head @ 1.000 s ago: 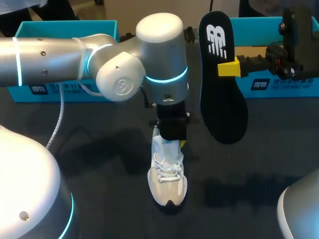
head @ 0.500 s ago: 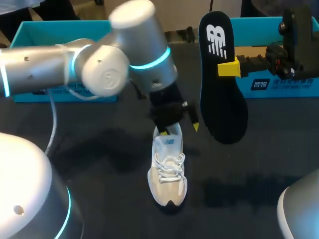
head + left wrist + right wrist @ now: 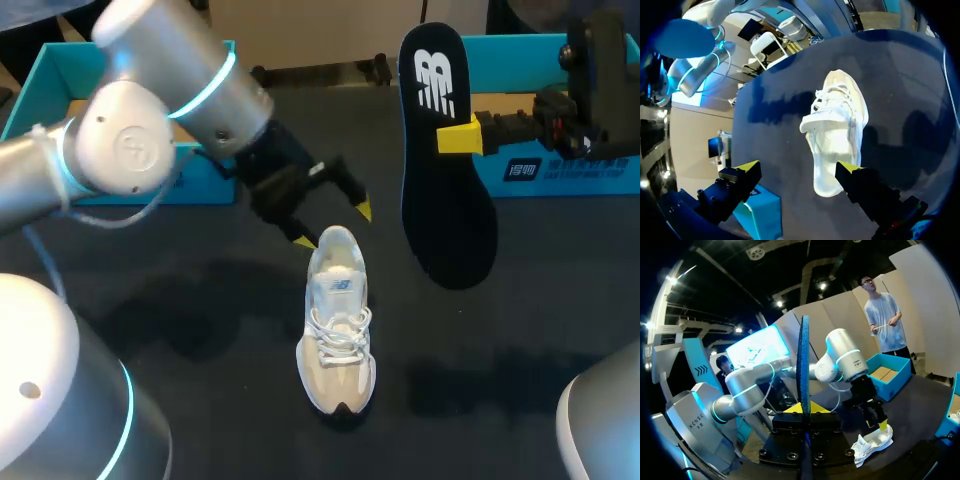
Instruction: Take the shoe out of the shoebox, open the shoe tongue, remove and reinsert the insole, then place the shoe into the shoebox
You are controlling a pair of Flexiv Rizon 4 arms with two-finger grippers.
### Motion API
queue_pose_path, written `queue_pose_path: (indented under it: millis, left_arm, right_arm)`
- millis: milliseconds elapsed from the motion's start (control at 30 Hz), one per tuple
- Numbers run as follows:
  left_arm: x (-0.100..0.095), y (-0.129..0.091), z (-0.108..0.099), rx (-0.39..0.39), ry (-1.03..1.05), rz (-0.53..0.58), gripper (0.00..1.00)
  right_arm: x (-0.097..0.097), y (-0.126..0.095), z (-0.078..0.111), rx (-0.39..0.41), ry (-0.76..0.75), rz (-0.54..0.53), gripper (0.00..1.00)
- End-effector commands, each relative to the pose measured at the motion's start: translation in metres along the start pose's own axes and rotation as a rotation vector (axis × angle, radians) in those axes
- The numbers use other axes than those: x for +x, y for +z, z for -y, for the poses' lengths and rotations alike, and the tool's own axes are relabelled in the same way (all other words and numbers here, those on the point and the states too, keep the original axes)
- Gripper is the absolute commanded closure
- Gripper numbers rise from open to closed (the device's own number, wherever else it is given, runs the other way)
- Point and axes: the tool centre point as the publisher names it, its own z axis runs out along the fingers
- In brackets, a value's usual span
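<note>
Right gripper (image 3: 804, 409) apparently pinches insole (image 3: 803, 360), edge-on from wrist; left gripper (image 3: 333, 225) gapes near shoe (image 3: 338, 340).

Overhead light, dark table (image 3: 200, 330) reads dim. 2 soft shadows: left of shoe (image 3: 338, 340), below insole (image 3: 445, 180). Ceiling spots (image 3: 823, 286) glare in right wrist view. Left wrist view's margins murky, probably underlit.

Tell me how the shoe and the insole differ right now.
The shoe is white and cream; the insole is black with a white mark. The shoe lies on the table, ungripped, the left gripper open over its heel; the insole hangs above the table, held by the right gripper, fingers shut on it. Both are outside the blue boxes.
</note>
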Motion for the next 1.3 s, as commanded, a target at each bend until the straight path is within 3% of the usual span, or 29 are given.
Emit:
queue_pose_path:
  millis: [33, 133, 467, 633, 767, 900, 1100, 1300]
  left_arm:
    - [0.005, -0.001, 0.004, -0.007, 0.003, 0.074, 0.0]
    - [0.005, -0.001, 0.004, -0.007, 0.003, 0.074, 0.0]
    - [-0.014, -0.024, -0.004, -0.13, 0.068, 0.191, 0.0]
    - [-0.011, -0.039, -0.008, -0.134, 0.085, 0.301, 0.0]
    - [-0.005, -0.054, -0.011, -0.069, 0.175, 0.455, 0.0]
    - [-0.005, -0.058, -0.011, -0.088, 0.199, 0.502, 0.0]
    - [-0.006, -0.065, -0.005, -0.112, 0.252, 0.572, 0.0]
    - [-0.005, -0.071, -0.002, -0.128, 0.277, 0.651, 0.0]
  right_arm:
    - [-0.003, 0.003, -0.002, 0.003, 0.0, -0.002, 1.0]
    - [-0.003, 0.003, -0.002, 0.003, 0.0, -0.002, 1.0]
    - [-0.003, 0.003, -0.002, 0.003, 0.0, -0.002, 1.0]
    - [-0.003, 0.003, -0.002, 0.003, 0.0, -0.002, 1.0]
    - [-0.003, 0.003, -0.002, 0.003, 0.0, -0.002, 1.0]
    - [-0.003, 0.003, -0.002, 0.003, 0.0, -0.002, 1.0]
    - [-0.047, 0.005, -0.016, 0.059, 0.124, -0.065, 1.0]
    - [-0.091, 0.01, -0.019, 0.05, 0.218, -0.104, 1.0]
